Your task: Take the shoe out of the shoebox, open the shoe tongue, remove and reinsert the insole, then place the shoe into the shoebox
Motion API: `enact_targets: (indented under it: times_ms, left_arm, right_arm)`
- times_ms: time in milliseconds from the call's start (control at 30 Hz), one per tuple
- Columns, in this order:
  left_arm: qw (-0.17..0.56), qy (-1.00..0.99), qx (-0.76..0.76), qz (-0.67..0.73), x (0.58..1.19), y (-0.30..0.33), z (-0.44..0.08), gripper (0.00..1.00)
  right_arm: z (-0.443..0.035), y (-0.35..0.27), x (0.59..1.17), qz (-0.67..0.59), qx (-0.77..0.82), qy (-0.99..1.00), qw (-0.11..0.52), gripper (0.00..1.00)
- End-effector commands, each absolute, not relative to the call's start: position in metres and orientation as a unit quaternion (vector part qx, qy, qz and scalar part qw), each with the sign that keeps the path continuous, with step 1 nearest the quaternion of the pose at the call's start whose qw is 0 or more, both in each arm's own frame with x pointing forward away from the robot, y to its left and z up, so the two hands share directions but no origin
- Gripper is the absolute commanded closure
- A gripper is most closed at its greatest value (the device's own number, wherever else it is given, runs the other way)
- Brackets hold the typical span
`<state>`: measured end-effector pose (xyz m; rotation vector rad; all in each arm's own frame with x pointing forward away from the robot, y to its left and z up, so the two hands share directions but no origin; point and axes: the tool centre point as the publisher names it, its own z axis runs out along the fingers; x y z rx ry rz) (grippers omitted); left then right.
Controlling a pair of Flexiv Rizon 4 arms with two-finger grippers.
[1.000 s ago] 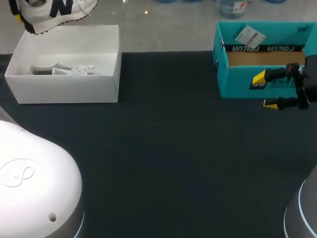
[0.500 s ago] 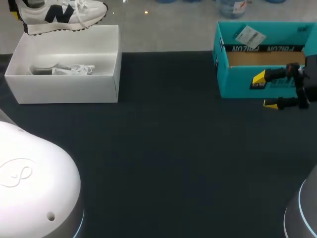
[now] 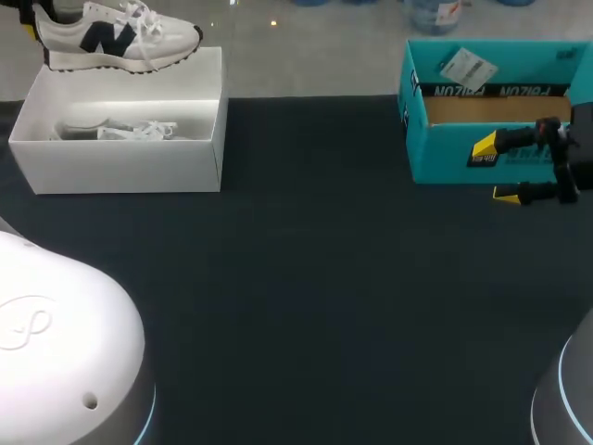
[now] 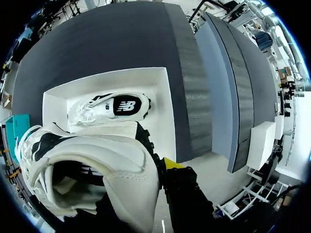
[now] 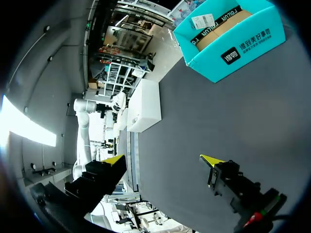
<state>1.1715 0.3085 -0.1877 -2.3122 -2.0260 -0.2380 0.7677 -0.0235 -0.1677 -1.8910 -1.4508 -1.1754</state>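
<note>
A white shoe [image 3: 116,37] with a dark logo hangs level over the back wall of the white shoebox [image 3: 120,158], toe pointing right. My left gripper [image 3: 37,19] is shut on the shoe's heel at the far left corner. In the left wrist view the heel collar of the shoe [image 4: 97,165] sits between the fingers of the left gripper [image 4: 156,171], with one yellow tip showing outside it. A second white shoe [image 4: 114,107] lies inside the shoebox [image 4: 167,116] below. My right gripper [image 3: 500,171] stands open at the right, in front of a teal box, holding nothing.
An open teal cardboard box [image 3: 491,102] stands at the back right with a tag inside it. The dark table mat [image 3: 315,297] stretches between the two boxes. In the right wrist view the right gripper [image 5: 163,160] hovers over the mat, the teal box [image 5: 233,39] ahead of it.
The shoe has come down and to the right into view, from tilted at the frame's edge to level above the shoebox. The right arm has not moved.
</note>
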Motion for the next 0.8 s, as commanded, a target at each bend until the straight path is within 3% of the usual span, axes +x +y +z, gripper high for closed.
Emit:
enact_targets:
  times_ms: [33, 800]
  left_arm:
    - [0.018, -0.634, -0.763, -0.123, 1.166, 0.312, -0.201, 1.00]
    - [0.016, -0.660, -0.743, -0.114, 1.195, 0.308, -0.221, 1.00]
  right_arm:
    - [-0.168, -0.022, 0.768, -0.428, -0.693, -0.530, 0.238, 0.00]
    - [-0.168, -0.022, 0.768, -0.428, -0.693, -0.530, 0.238, 0.00]
